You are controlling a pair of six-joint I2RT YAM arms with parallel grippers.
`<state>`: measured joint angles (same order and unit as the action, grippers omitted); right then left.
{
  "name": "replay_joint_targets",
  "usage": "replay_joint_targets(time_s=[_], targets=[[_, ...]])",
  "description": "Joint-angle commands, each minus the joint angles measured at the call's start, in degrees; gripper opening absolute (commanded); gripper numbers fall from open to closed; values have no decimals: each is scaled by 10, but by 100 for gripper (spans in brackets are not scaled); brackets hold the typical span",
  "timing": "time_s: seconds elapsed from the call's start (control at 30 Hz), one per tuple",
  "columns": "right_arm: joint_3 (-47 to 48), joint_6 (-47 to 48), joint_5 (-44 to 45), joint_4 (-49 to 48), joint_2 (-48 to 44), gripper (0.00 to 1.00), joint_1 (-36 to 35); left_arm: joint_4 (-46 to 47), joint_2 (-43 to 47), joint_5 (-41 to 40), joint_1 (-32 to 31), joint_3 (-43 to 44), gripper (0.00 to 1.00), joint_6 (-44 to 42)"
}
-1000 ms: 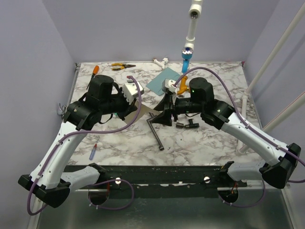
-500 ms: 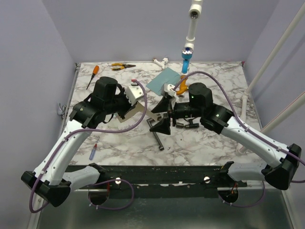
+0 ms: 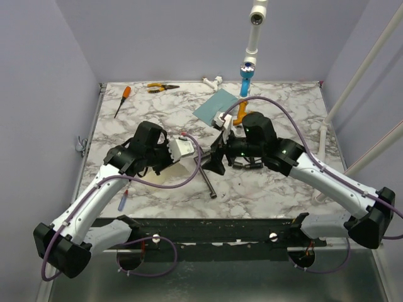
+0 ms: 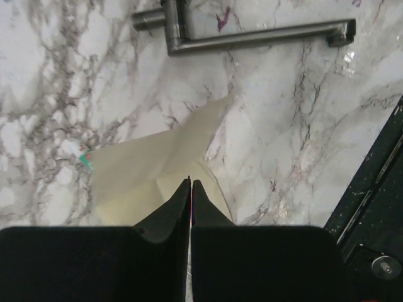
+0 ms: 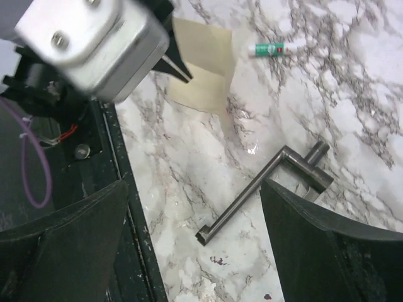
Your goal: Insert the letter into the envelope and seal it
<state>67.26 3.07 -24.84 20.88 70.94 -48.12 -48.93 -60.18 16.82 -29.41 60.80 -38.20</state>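
Observation:
The letter [image 4: 151,170] is a creased tan sheet, its far part hanging above the marble near the left front of the table. It also shows in the right wrist view as the letter [image 5: 203,69] and from above as a tan patch, the letter [image 3: 165,177], under the left arm. My left gripper [image 4: 190,183] is shut on its near edge, and the paper puckers up toward the tips. My right gripper [image 5: 198,251] hangs open above a metal bar, holding nothing; from above this gripper [image 3: 216,152] is mid-table. The teal envelope [image 3: 214,104] lies flat at the back, apart from both grippers.
An L-shaped metal bar [image 3: 208,177] lies mid-table beside the letter. A small tube [image 5: 277,48] lies near the letter. At the back are a screwdriver [image 3: 121,99], pliers [image 3: 160,87] and a blue cylinder [image 3: 245,78]. The black front rail [image 5: 126,207] borders the marble.
My right gripper has opened wide and let go of the letter. My left arm has swung down and toward the near left, carrying the letter toward the table.

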Motion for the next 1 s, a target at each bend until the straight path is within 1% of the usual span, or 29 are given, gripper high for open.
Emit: replay_joint_targets(time_s=[0.0,0.07,0.13,0.17,0.2,0.23,0.27,0.3,0.37,0.4,0.47,0.5,0.53,0.57,0.6,0.67,0.77,0.87,0.97], targets=[[-26,-61,67,-27,56,86,-3,11,-7,-12,3,-76,0,-30],[-22,-85,54,-33,88,86,-3,13,-10,-15,19,-76,0,-27],[-10,-120,52,-31,115,93,-3,5,-14,-6,44,-55,0,-15],[-7,-135,50,-36,127,97,-4,2,-16,-3,58,-41,5,-3],[-6,-151,50,-44,133,99,-6,1,-17,-3,71,-32,16,6],[-8,-163,58,-51,137,99,-10,1,-18,-3,88,-25,29,10],[-12,-172,76,-61,137,100,-16,1,-18,-4,101,-24,39,4],[-15,-185,91,-70,137,100,-21,-5,-17,-7,115,-26,51,-9],[-20,-214,110,-82,141,100,-26,-21,-11,-18,141,-40,67,-63],[-21,-224,111,-85,145,100,-29,-28,-6,-26,159,-53,72,-102],[-19,-236,126,-84,155,100,-41,-34,9,-45,195,-87,76,-178],[-16,-241,136,-82,160,100,-49,-30,17,-61,207,-107,83,-219],[-12,-248,145,-81,169,100,-56,-22,25,-77,215,-132,87,-245],[-5,-261,146,-82,179,100,-60,-7,30,-91,217,-152,97,-270],[3,-284,140,-84,193,100,-62,10,34,-101,218,-176,99,-287],[23,-338,124,-96,222,99,-62,19,39,-94,217,-206,99,-329],[64,-384,115,-98,273,97,-62,35,51,-47,218,-236,99,-367],[107,-397,99,-82,322,96,-62,51,46,-1,212,-250,99,-363],[132,-403,84,-70,359,96,-62,74,42,7,194,-271,99,-351]])
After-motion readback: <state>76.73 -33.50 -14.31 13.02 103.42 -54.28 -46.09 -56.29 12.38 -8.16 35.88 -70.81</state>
